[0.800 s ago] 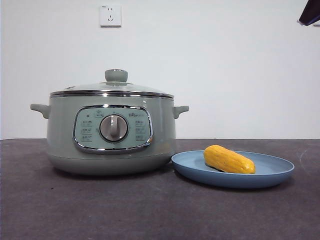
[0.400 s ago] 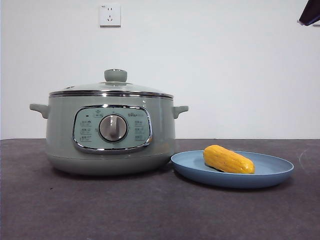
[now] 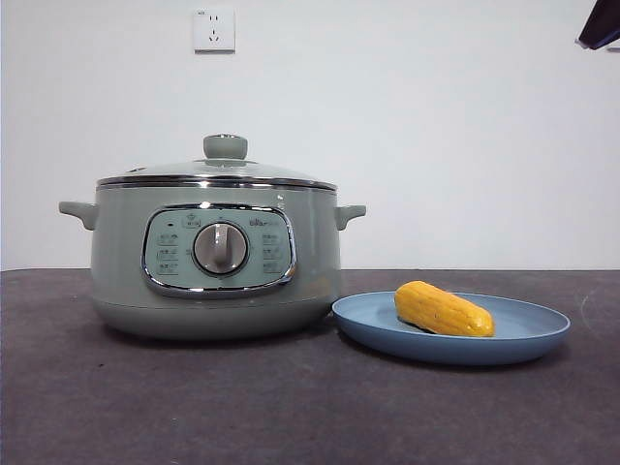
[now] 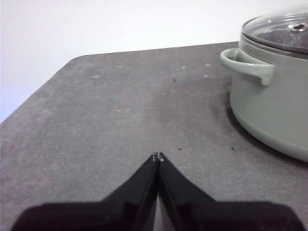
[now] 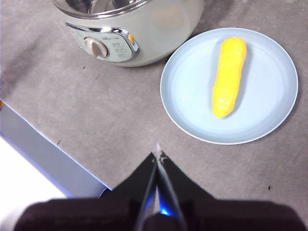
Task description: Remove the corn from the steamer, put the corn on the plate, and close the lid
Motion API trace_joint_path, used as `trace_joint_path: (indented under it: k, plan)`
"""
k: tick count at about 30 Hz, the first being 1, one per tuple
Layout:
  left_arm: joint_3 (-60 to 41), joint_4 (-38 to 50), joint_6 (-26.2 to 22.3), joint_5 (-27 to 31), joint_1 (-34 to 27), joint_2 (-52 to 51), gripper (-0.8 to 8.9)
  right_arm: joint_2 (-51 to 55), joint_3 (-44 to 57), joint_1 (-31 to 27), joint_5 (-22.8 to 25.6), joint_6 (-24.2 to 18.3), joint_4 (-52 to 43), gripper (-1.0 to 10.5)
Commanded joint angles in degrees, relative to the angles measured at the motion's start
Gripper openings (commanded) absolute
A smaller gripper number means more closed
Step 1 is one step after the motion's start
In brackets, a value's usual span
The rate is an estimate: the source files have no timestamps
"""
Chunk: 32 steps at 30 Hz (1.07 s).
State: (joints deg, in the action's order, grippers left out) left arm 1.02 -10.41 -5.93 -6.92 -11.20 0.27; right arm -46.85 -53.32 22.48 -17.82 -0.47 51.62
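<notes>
The sage-green steamer (image 3: 215, 257) stands on the table at the left, with the glass lid (image 3: 218, 167) resting closed on it. The corn (image 3: 443, 309) lies on the light-blue plate (image 3: 528, 334) just right of the steamer. In the right wrist view, the corn (image 5: 229, 76) lies across the plate (image 5: 269, 110), and my right gripper (image 5: 157, 156) is shut and empty, high above the table near the plate. My left gripper (image 4: 157, 156) is shut and empty, low over bare table beside the steamer (image 4: 269, 106); the lid (image 4: 281, 31) shows there too.
A black arm tip (image 3: 601, 24) shows at the top right corner of the front view. A wall socket (image 3: 213, 30) is on the white wall behind. The table's front edge (image 5: 43, 154) shows in the right wrist view.
</notes>
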Motion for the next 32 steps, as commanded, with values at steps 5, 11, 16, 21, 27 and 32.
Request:
trace_joint_path:
  k: [5, 11, 16, 21, 27, 32]
  plan:
    - [-0.6, -0.3, 0.4, -0.6, 0.2, -0.1, -0.03, 0.0, 0.4, 0.1, 0.2, -0.3, -0.1, 0.0]
    - [-0.6, -0.3, 0.4, -0.6, 0.2, -0.1, -0.03, 0.0, 0.4, 0.1, 0.1, -0.3, -0.1, 0.0]
    - [-0.6, -0.3, 0.4, -0.6, 0.2, -0.1, -0.03, 0.0, 0.4, 0.1, 0.1, -0.3, -0.1, 0.0]
    - [-0.6, -0.3, 0.4, -0.6, 0.2, -0.1, -0.03, 0.0, 0.4, 0.1, 0.2, -0.4, -0.1, 0.0]
    - [-0.6, -0.2, 0.4, -0.6, 0.2, -0.1, -0.03, 2.9, 0.5, -0.2, 3.3, -7.3, -4.1, 0.0]
    - [-0.6, -0.2, 0.4, -0.6, 0.2, -0.1, -0.03, 7.2, 0.5, -5.3, 4.2, -7.3, -16.7, 0.0]
